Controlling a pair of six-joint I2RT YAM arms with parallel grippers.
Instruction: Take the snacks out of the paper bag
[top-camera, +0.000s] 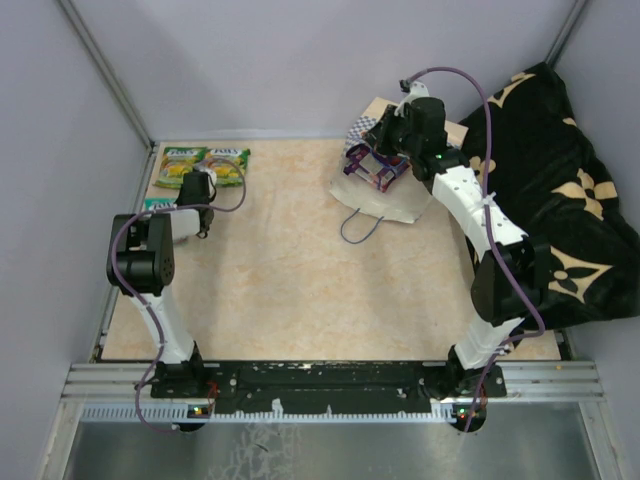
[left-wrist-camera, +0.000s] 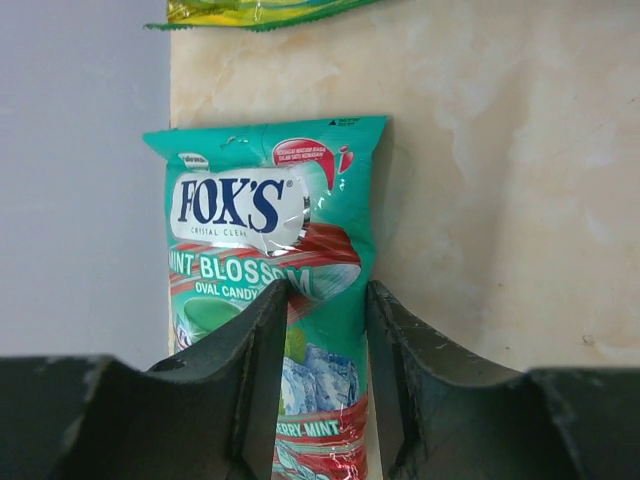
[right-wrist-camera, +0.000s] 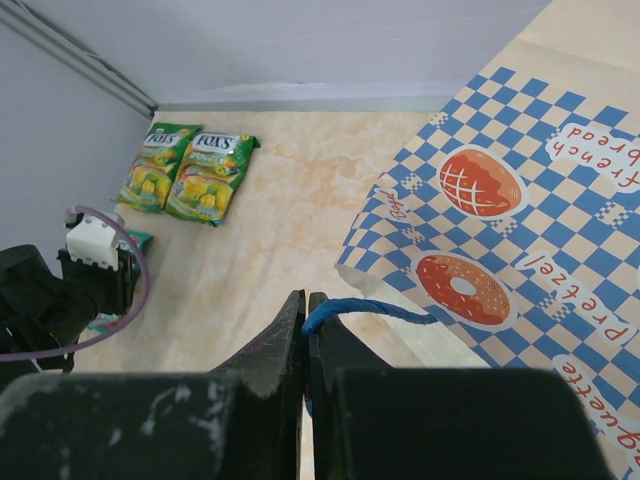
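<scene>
A teal FOX'S snack pouch (left-wrist-camera: 275, 250) lies flat on the table by the left wall. My left gripper (left-wrist-camera: 327, 290) hovers over its lower half, jaws apart, the pouch showing between them. Two green-yellow snack pouches (top-camera: 205, 166) lie side by side at the far left corner. The paper bag (right-wrist-camera: 500, 230), checkered blue and white with doughnut prints, lies at the far right. My right gripper (right-wrist-camera: 307, 297) is shut on its blue cord handle (right-wrist-camera: 370, 308) and holds the bag's mouth up. Something purple (top-camera: 378, 172) shows at that mouth under the gripper.
A black cloth with tan flowers (top-camera: 560, 200) is heaped along the right side behind the right arm. The bag's other blue cord loop (top-camera: 358, 232) hangs onto the table. Grey walls close the left and far edges.
</scene>
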